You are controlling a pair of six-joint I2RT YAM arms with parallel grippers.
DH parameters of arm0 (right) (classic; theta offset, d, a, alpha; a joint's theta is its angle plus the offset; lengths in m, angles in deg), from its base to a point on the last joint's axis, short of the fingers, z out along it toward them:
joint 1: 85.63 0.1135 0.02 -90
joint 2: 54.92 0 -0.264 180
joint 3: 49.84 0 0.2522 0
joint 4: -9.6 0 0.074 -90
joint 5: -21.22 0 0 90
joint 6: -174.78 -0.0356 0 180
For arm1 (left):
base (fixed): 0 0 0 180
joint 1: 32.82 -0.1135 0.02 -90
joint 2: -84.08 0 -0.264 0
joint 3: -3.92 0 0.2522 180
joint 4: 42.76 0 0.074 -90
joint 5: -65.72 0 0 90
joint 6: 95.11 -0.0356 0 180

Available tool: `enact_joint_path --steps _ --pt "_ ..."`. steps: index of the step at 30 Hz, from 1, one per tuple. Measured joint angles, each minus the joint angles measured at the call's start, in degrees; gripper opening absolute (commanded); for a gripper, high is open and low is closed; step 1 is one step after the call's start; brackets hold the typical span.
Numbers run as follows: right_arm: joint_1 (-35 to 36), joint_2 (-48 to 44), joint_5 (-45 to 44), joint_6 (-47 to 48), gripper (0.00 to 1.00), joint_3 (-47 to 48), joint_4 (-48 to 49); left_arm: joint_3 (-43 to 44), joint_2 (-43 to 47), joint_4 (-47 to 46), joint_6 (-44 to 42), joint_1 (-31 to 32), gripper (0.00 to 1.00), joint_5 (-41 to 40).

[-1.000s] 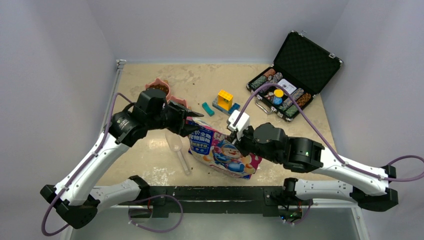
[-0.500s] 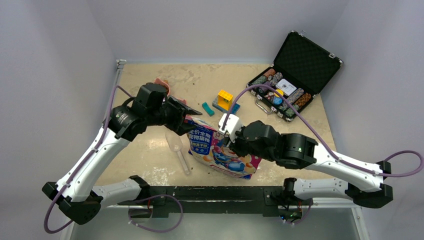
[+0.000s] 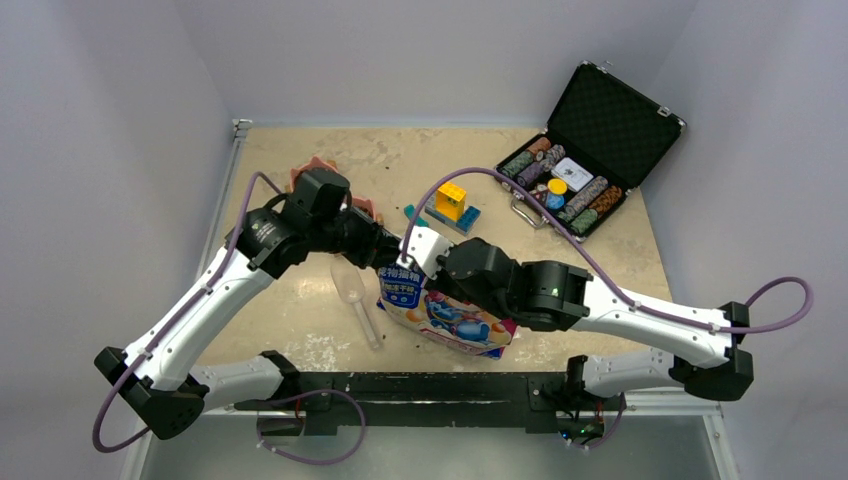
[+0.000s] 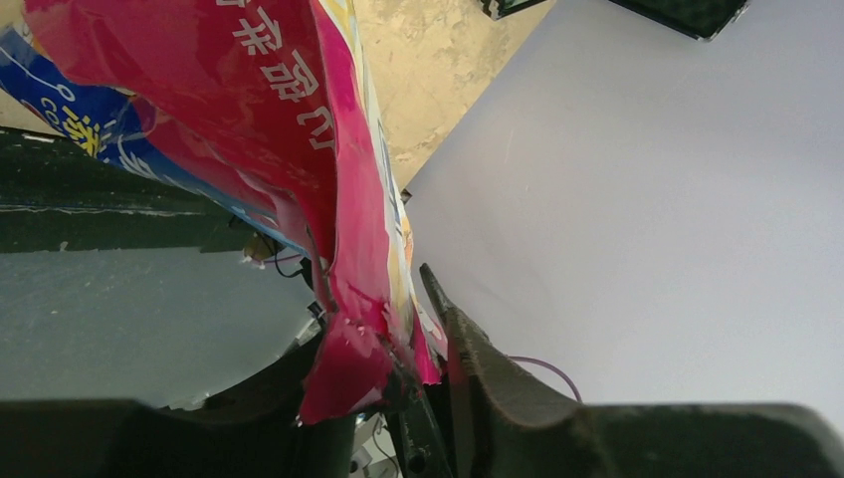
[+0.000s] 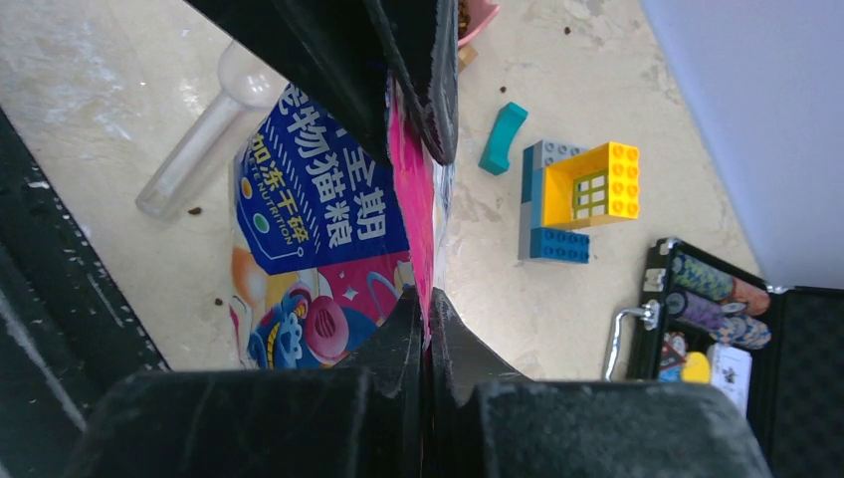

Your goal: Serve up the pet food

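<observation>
The pink-and-blue pet food bag [image 3: 445, 312] rests on the table with its top edge raised. My left gripper [image 3: 384, 249] is shut on the torn pink top edge [image 4: 348, 329] from the left. My right gripper [image 3: 424, 264] is shut on the same pink edge [image 5: 426, 309], close to the left gripper's fingers [image 5: 418, 70]. A clear plastic scoop [image 3: 355, 297] lies left of the bag and also shows in the right wrist view [image 5: 194, 149]. The pink bowl [image 3: 318, 165] is mostly hidden behind my left arm. A few loose kibble pellets [image 5: 506, 92] lie on the table.
An open black case of poker chips [image 3: 578, 180] stands at the back right. Yellow, grey and blue toy bricks [image 3: 451, 201] and a teal piece [image 3: 413, 214] lie behind the bag. The black rail [image 3: 430, 385] runs along the near edge.
My right gripper has slid left along the bag's top edge, closing in on the left gripper. My left arm has shifted slightly right and back, and its gripper has closed on the bag.
</observation>
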State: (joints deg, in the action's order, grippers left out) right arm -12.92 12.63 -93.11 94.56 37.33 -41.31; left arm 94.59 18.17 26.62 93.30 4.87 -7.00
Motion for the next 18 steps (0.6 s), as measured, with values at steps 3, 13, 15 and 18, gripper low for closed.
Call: enact_joint_path --steps 3,13,15,18 --pt "1.88 1.62 -4.79 2.43 0.0 0.04 0.76 -1.16 0.33 -1.38 0.35 0.0 0.0 -0.63" --pt "2.99 2.03 -7.85 5.22 0.05 0.02 0.74 -8.44 5.07 -9.88 3.63 0.22 0.0 -2.36" --pt "2.93 1.66 -7.26 4.81 0.14 0.02 0.61 -8.72 5.33 -10.38 4.02 0.22 0.0 -2.51" --pt "2.78 0.7 -7.02 4.42 0.01 -0.15 0.31 -9.31 5.95 -10.56 4.39 -0.07 0.0 -2.67"
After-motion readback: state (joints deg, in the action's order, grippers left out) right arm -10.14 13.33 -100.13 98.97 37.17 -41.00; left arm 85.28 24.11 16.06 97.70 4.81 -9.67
